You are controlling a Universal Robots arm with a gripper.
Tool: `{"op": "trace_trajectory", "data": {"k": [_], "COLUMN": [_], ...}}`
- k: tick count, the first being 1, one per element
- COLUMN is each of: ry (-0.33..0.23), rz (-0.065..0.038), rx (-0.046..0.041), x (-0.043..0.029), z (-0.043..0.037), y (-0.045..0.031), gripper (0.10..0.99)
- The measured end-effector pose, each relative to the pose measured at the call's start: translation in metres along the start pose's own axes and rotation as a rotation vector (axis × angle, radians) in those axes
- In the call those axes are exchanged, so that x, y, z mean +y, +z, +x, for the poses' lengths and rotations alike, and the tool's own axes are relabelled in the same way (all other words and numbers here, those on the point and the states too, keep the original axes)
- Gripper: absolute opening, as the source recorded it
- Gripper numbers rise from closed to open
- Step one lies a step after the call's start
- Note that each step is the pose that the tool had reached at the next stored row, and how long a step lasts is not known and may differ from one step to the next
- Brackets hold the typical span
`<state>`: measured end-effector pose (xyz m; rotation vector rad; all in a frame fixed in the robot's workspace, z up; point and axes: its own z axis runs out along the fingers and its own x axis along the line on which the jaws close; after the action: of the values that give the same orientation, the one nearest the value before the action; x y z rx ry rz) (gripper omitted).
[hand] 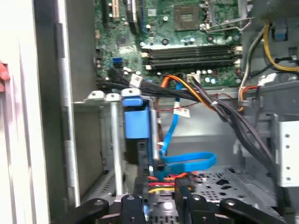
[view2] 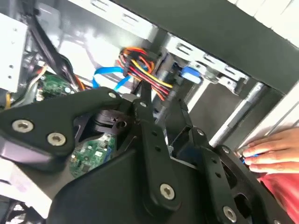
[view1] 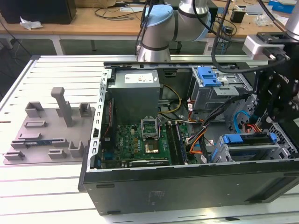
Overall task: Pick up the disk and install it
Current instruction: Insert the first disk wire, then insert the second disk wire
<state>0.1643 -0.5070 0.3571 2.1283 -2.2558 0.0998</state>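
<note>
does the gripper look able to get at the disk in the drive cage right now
Probably yes: the case is open and the gripper sits right at the disk in its cage, though the cable bundle runs close beside it.

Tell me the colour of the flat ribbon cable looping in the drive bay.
Bright blue; the ribbon cable shows best in the first wrist view.

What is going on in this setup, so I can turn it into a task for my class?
A robot arm is working inside an open computer case on a table. Its gripper is down at the drive cage, close to the disk with the blue bracket, which appears to sit in that cage. A person's hand rests at the case's edge. The gripper does not have hold of the disk.
</note>
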Motion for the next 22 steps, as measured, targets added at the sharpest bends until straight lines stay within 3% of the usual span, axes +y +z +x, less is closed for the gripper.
{"op": "trace_trajectory", "data": {"k": [3,22], "ry": [0.000,0.000], "rz": [0.000,0.000], "rx": [0.0024,0.0029], "x": [0.0000,-0.0031], "z": [-0.0064,-0.0066], "y": [-0.0005,-0.0005], "gripper": [0.396,0.396]}}
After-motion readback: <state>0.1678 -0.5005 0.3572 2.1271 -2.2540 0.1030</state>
